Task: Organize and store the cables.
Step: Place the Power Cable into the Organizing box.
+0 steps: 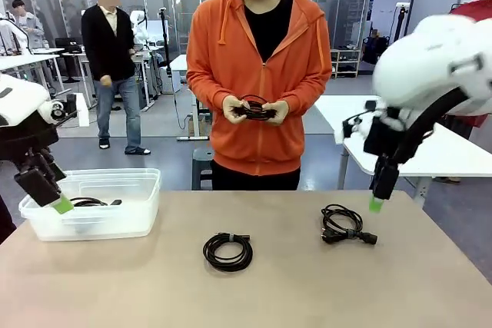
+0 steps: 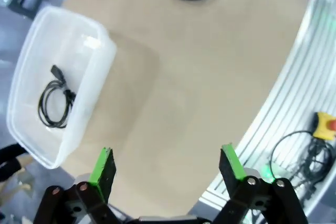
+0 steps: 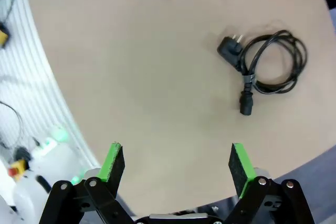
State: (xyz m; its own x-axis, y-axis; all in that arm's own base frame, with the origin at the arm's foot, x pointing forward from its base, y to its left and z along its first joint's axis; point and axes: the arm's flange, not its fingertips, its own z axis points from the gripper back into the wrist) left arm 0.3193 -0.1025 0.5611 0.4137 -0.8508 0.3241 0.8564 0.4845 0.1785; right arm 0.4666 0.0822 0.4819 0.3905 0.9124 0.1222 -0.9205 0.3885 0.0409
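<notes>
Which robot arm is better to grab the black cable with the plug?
The right arm. Its open right gripper hangs close to the coiled black power cable with the plug. The left gripper, also open, is far off by the clear plastic bin.

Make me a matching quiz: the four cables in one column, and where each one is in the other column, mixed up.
Cables
1. plug cord
2. round coil
3. thin cable
4. loose bundle

Places
A. in the bin
B. in the person's hands
C. middle of the table
D. on the table, toward the robot's right

Pairs: 1-D, 2-C, 3-A, 4-B
</notes>
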